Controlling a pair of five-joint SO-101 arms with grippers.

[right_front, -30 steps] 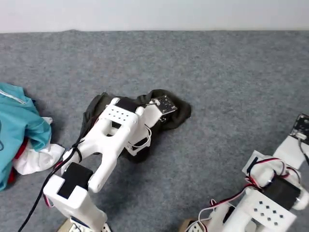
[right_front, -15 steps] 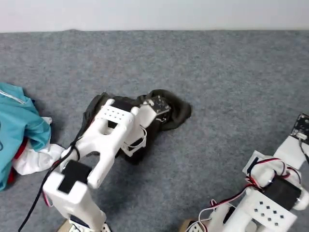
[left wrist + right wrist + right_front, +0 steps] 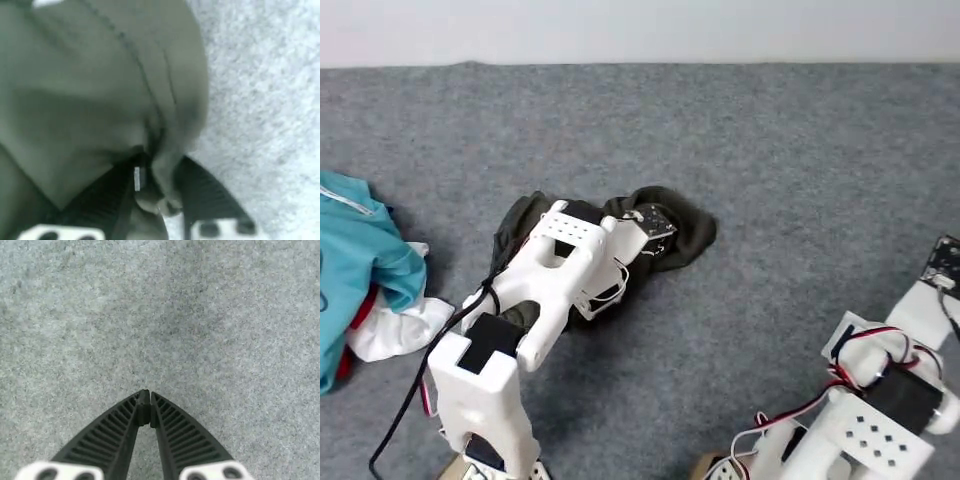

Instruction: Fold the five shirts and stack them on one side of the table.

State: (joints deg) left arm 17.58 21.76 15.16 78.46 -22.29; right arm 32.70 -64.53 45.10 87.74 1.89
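My left tool [image 3: 160, 172]: pinching the crumpled dark-olive cloth shirt [image 3: 75, 100]
My right tool [image 3: 145, 412]: tips together over grey felt surface [image 3: 210, 315]

The left gripper [image 3: 157, 175] pinches a bunched fold of the dark olive shirt [image 3: 75, 90] over the grey table [image 3: 260, 100].

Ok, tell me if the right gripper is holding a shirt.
No, the right gripper is shut on nothing, above the grey table.
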